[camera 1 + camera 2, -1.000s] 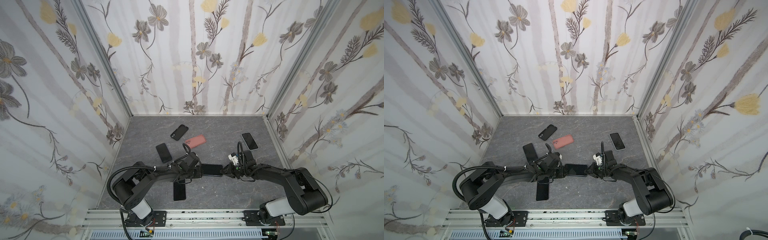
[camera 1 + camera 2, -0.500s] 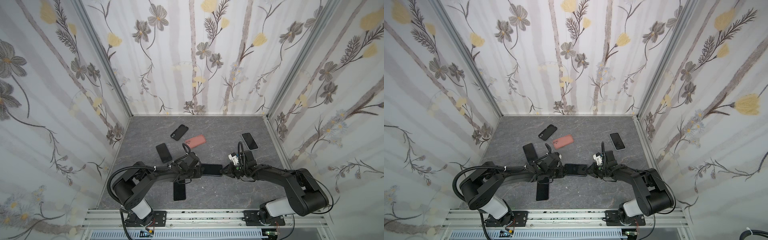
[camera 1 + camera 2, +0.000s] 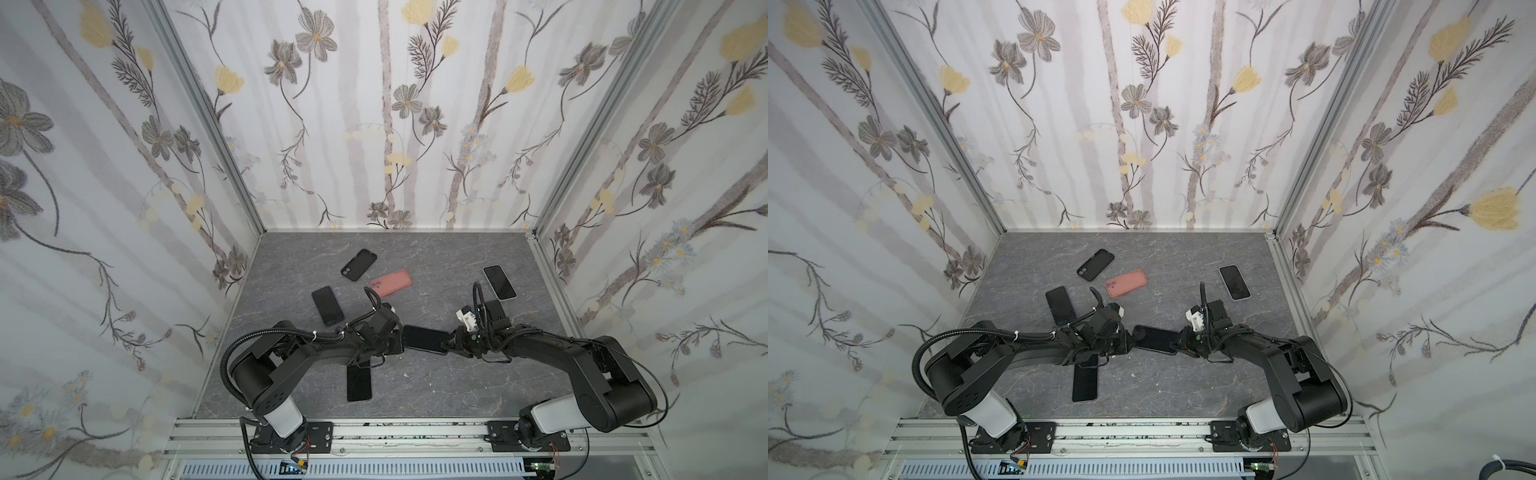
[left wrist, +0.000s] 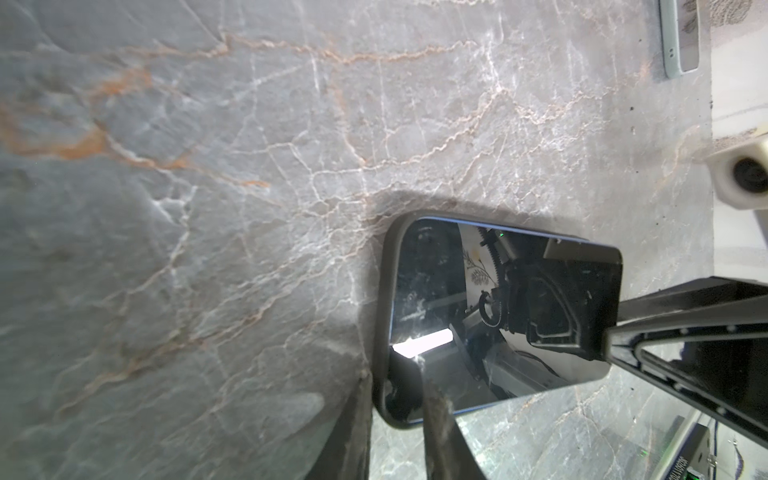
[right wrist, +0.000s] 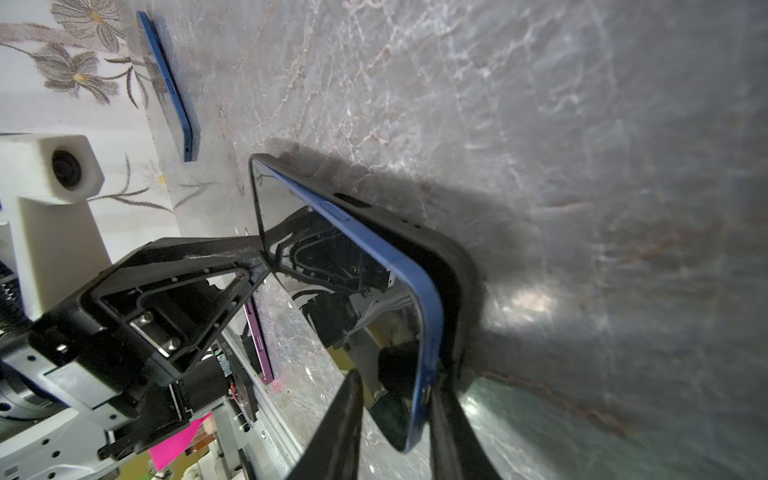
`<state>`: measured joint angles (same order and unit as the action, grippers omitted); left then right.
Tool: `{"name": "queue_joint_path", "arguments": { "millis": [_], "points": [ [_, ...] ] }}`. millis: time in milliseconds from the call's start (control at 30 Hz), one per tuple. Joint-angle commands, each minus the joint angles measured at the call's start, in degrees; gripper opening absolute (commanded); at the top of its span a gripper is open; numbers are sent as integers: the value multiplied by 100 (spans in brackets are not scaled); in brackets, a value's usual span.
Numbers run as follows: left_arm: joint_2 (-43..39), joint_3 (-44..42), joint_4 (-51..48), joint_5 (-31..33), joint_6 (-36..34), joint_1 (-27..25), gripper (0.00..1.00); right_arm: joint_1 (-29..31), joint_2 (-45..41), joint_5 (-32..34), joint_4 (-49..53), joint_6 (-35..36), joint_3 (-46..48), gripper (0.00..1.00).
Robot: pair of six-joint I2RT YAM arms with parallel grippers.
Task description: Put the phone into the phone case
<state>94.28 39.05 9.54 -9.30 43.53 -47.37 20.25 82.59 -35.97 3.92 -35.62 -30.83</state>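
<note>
On the table (image 3: pixel 415 386) the phone (image 5: pixel 340 266) lies half-seated in the phone case (image 5: pixel 449 257), the left end effector (image 4: pixel 388 374) clenching the cased end and the right end effector (image 5: pixel 397 376) released astride the proud edge, which probably needs pressing home next.

No brand, label or number could be read anywhere in your views. The only lettering, pale print on a dark box (image 4: pixel 685 457) at the edge of the left wrist view, was too blurred to make out.
</note>
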Motion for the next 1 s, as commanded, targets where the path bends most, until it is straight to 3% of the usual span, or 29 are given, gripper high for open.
{"name": "queue_joint_path", "arguments": {
  "millis": [0,333,600,733,967],
  "points": [
    [-131,98,-889,-51,-34,-9,29,3,-257,553,760,150,-254,35],
    [-601,764,-1317,205,-297,81,39,-1,-624,1173,1795,431,-745,37],
    [91,1038,-1205,55,-555,160,39,14,-118,658,1234,446,-629,17],
    [231,967,-1115,-34,-481,159,38,9,100,548,1133,485,-591,15],
    [391,724,-932,-359,-320,155,36,28,388,595,1111,581,-449,4]
  ]
}}
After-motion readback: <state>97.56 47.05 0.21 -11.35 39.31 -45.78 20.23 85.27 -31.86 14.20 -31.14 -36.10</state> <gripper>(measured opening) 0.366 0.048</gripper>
